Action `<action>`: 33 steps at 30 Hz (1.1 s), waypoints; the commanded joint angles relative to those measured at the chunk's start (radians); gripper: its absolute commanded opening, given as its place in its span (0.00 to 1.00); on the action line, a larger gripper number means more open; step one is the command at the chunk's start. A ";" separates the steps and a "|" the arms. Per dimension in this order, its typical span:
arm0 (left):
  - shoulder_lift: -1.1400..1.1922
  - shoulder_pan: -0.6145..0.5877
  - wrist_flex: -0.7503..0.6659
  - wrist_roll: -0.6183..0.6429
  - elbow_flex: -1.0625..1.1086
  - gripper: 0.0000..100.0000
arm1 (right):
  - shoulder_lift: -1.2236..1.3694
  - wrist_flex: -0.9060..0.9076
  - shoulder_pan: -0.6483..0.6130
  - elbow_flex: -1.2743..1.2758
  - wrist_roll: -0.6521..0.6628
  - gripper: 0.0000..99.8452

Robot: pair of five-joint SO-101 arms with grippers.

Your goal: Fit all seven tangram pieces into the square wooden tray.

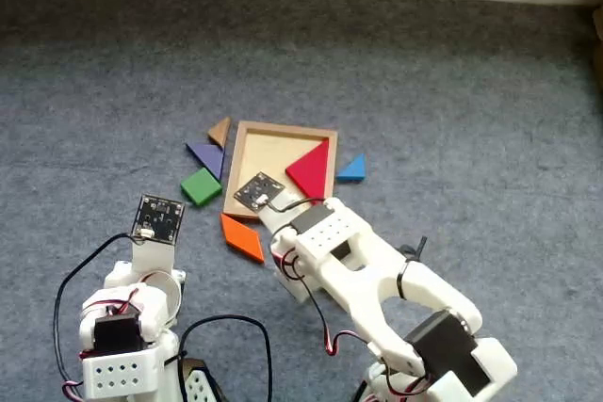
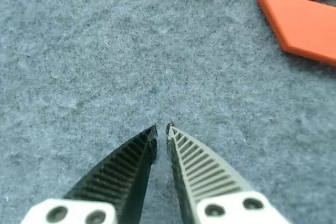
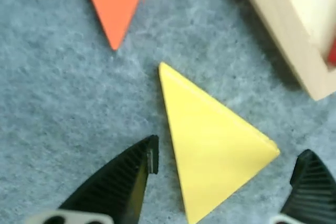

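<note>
Seven tangram pcs, one tray, two grippers. All positions given ref. the wooden tray [image 1: 256, 150], which lies flat on grey carpet [image 1: 452, 82].

1. Red triangle [image 1: 312, 168]: inside tray, against its right wall, toward the corner nearer the arms. Other six pcs lie outside tray.
2. Blue triangle [image 1: 351, 170]: on carpet, just beside tray's right wall.
3. Tan triangle [image 1: 220, 131]: at tray's far left corner, outside.
4. Purple pc [image 1: 206, 156]: just beside tray's left wall.
5. Green square [image 1: 200, 185]: left of tray's near left corner, next to purple pc.
6. Orange parallelogram [image 1: 242, 236]: on carpet just off tray's near left corner, arm side.
7. Yellow triangle [image 3: 210, 145]: flat on carpet off tray's near edge, close to a tray corner. It is apart from the orange pc and has no contact w/ tray.

Right gripper [image 3: 228, 157]: jaws spread wide, one finger each side of yellow triangle, grasping nothing. Whether a finger touches the pc cannot be told. Sits low over carpet at tray's near edge.

Left gripper [image 2: 161, 128]: fingertips drawn almost together w/ nothing between them, over bare carpet. It is well off tray's near left corner, on the arm side of the green & orange pcs.
</note>
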 commanded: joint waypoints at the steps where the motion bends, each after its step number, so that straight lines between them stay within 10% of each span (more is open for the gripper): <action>1: -0.027 0.007 0.006 0.006 0.019 0.06 | -0.007 -0.033 -0.008 -0.044 0.048 0.38; 33: -0.027 0.007 0.006 0.006 0.019 0.06 | 0.084 -0.027 0.024 0.007 0.049 0.29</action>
